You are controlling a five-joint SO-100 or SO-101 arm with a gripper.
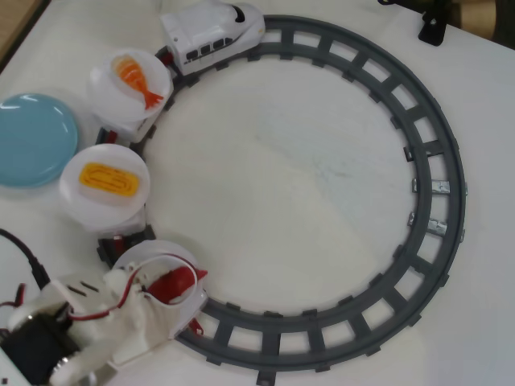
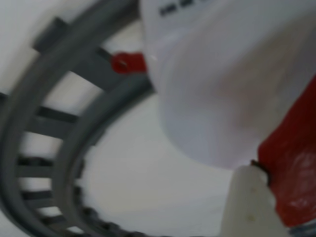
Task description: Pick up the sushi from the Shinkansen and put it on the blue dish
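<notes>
- From my remote station, the overhead view shows the pincer (image 1: 179,283) down over the last white plate (image 1: 141,256) of the Shinkansen (image 1: 213,32), at the near left of the grey track (image 1: 434,161).
- The sushi (image 1: 173,284) lies on that plate with the white fingers around it; the wrist view shows a fingertip (image 2: 249,205) touching the red piece (image 2: 296,163), so I judge the pincer pinching the sushi, though the other finger is hidden.
- The blue dish (image 1: 32,138) sits on the bench (image 1: 282,185) at the far left, just beside the shrimp plate (image 1: 129,80) and egg plate (image 1: 105,181).
- Risk: the piece is glossy and flat, so a shallow pinch could let it slip on lifting.
- Risk: the arm's path to the dish passes over the egg plate; travelling low could knock it or tip the car.
- Risk: a finger catching the plate rim could drag the car off the track.
</notes>
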